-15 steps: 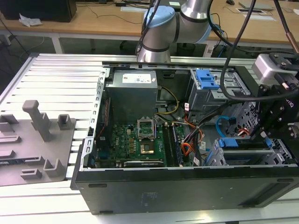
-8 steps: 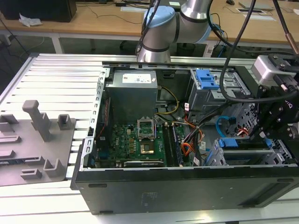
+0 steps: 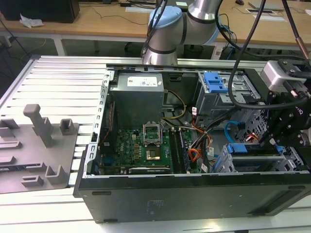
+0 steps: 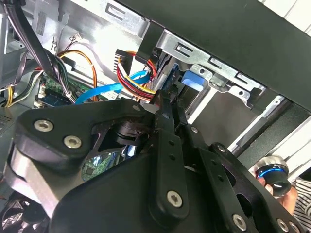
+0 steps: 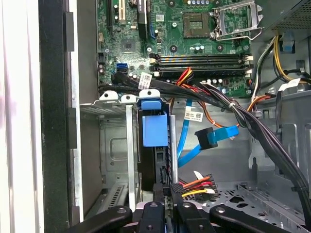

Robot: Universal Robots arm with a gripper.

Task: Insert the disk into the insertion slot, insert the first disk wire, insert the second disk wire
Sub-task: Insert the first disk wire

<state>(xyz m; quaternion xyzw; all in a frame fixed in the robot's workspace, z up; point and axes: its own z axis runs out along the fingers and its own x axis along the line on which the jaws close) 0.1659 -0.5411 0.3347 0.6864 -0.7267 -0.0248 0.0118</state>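
Observation:
The disk (image 5: 154, 130) sits in the insertion slot (image 5: 130, 145), its blue carrier tab facing out. In the exterior view the disk (image 3: 238, 148) lies in the low cage (image 3: 228, 164) at the case's right end. My gripper (image 5: 166, 195) is shut on a black connector (image 5: 172, 187) with red, yellow and orange wires, held against the disk's end. In the second wrist view the gripper (image 4: 169, 97) reaches in beside the blue tab (image 4: 193, 77). In the exterior view the gripper (image 3: 272, 141) hangs over the cage. A blue flat wire (image 5: 216, 137) with its plug hangs loose nearby.
The open case holds a motherboard (image 3: 146, 145), a power supply (image 3: 138, 97) and a taller bay with a blue latch (image 3: 214, 81). Thick black cable bundles (image 5: 233, 104) cross close above the cage. A grey fixture plate (image 3: 34, 155) lies at the exterior view's left.

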